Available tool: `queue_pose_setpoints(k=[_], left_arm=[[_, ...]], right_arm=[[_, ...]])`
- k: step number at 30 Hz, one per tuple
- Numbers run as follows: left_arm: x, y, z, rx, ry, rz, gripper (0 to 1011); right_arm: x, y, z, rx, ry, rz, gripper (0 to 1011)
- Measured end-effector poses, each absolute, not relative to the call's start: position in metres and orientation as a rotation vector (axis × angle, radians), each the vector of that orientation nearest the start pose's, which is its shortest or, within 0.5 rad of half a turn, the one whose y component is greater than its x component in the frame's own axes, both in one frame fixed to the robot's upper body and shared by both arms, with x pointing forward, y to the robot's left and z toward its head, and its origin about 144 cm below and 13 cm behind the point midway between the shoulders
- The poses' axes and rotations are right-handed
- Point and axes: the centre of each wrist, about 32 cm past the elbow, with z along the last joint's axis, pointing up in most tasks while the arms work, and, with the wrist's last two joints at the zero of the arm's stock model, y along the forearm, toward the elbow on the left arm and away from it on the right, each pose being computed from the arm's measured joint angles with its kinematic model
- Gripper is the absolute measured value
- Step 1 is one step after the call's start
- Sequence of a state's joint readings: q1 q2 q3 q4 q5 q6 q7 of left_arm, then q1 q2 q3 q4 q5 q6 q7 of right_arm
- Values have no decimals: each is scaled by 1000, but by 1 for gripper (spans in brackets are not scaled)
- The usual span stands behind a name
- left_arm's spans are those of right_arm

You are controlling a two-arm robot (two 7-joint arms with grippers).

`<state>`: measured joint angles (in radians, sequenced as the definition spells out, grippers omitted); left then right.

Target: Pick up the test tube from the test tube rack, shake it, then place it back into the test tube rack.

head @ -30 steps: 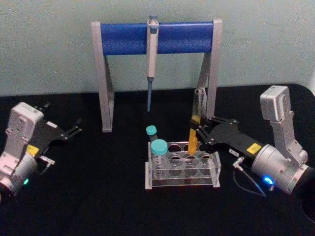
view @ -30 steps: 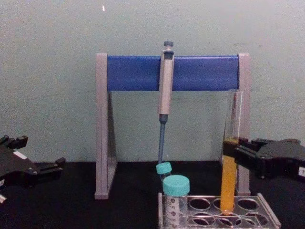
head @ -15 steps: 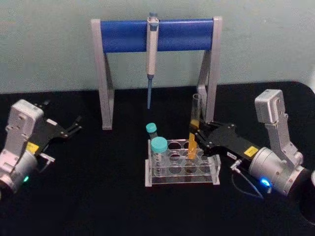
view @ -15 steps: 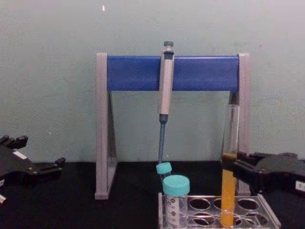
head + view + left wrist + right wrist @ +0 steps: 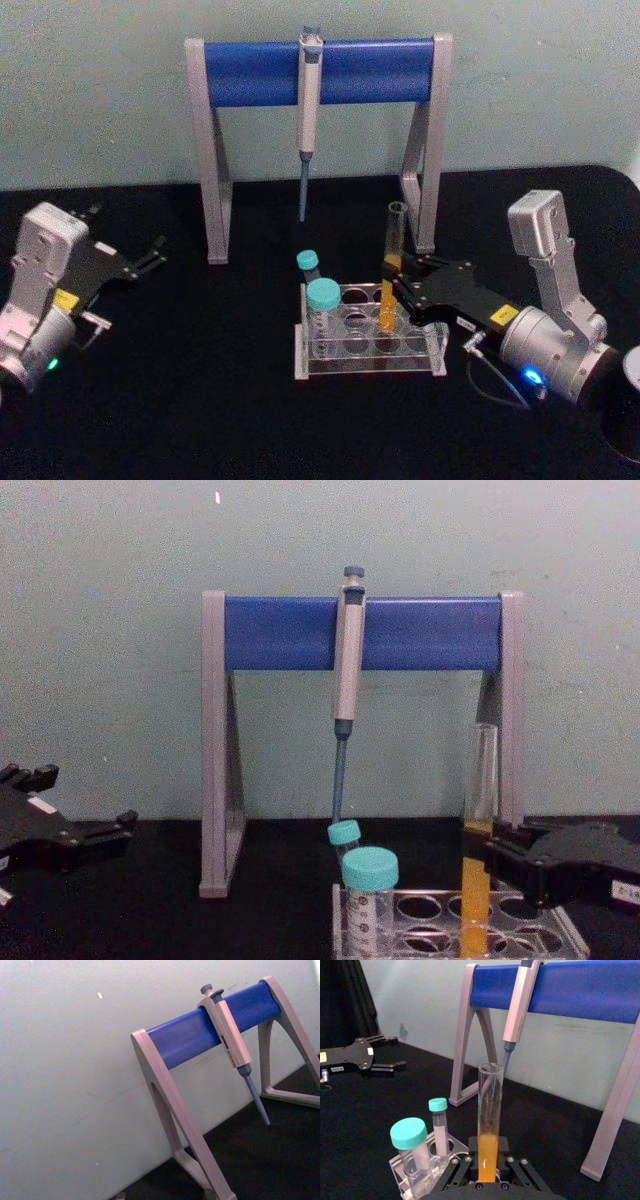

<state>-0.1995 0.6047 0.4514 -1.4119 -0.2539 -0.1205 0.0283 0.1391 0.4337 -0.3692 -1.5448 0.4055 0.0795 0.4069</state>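
Test tube upright in test tube rack hole, back row, right of teal-capped vials. Right end effector clenched on tube. Left end effector released, parked at table left.

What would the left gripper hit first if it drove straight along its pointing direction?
Probably the pipette stand: the left gripper points toward that stand's near grey leg, with bare table between. Depth is uncertain.
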Motion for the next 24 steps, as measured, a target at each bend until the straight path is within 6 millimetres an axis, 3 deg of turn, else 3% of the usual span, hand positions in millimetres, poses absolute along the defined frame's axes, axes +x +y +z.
queue_pose_setpoints(k=[24], left_arm=[[489, 310, 1140, 304, -285, 1248, 1001]], right_arm=[[480, -247, 1155, -134, 67, -844, 220]])
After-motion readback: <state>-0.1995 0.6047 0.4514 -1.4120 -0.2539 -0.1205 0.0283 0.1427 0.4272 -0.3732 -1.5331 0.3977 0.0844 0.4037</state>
